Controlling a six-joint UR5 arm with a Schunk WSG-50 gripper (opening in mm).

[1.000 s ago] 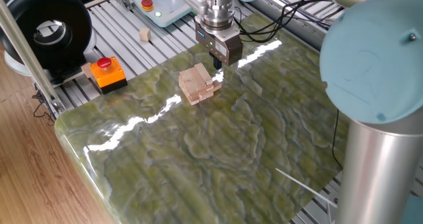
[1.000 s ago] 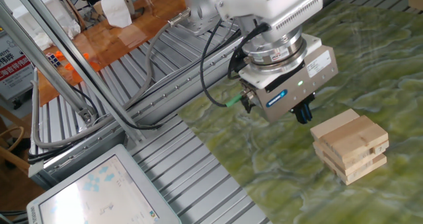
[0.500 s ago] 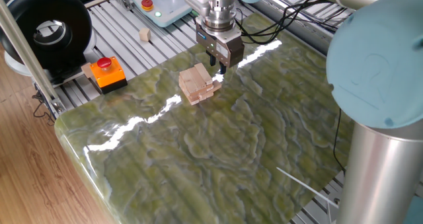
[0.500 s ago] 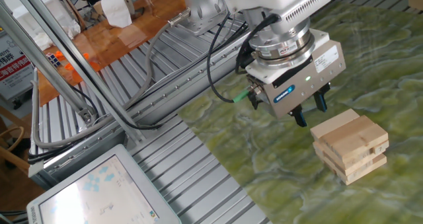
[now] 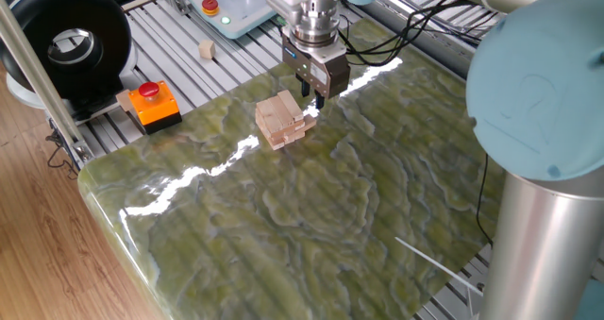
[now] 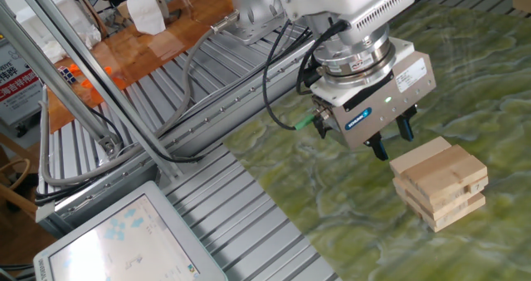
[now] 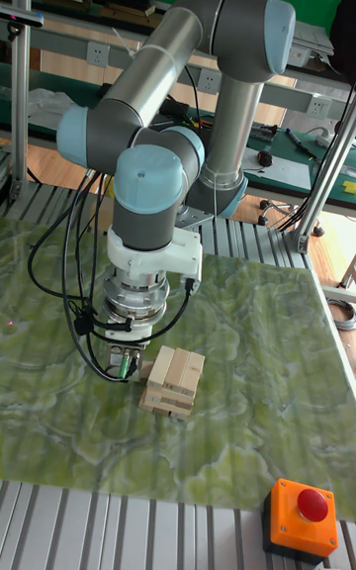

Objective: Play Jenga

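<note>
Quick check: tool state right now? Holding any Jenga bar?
Tool: open, holding nothing, hanging beside the Jenga stack without touching it.

One fixed view looked down across the green table [image 5: 311,216] from a corner; the other sat close, high beside the arm; the tall view faced it — all shared the Jenga [image 7: 171,381].
</note>
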